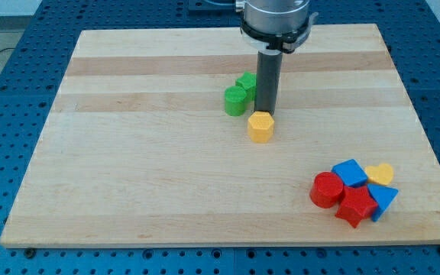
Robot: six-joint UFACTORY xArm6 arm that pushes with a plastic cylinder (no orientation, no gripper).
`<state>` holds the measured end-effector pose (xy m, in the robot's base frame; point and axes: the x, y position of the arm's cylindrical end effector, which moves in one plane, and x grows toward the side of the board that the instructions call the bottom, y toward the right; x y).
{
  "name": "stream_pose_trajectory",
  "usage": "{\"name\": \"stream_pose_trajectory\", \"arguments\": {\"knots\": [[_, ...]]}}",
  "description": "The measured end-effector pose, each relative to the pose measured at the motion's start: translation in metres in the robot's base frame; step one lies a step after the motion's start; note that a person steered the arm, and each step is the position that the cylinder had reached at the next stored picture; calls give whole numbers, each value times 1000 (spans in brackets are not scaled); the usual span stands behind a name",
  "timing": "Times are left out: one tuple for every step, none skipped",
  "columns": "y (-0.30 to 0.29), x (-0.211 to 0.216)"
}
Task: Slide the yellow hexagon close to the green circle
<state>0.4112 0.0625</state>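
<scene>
Nearest you, a red star [355,206]; your tip [264,111], holding nothing, touches the yellow hexagon [260,127], green circle [235,100] up-left

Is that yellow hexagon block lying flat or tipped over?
Flat: the yellow hexagon block shows its six-sided face upward on the wooden board, just below my tip.

Matt plastic-looking yellow hexagon [260,126] and green circle [235,100] sit on a smooth, pale wooden board [128,168], its grain banded; the rod [267,80] looks dark and matt.
</scene>
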Motion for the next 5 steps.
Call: {"name": "stream_pose_trajectory", "arguments": {"knots": [[50, 2], [62, 27], [58, 52], [28, 68], [-19, 66]]}}
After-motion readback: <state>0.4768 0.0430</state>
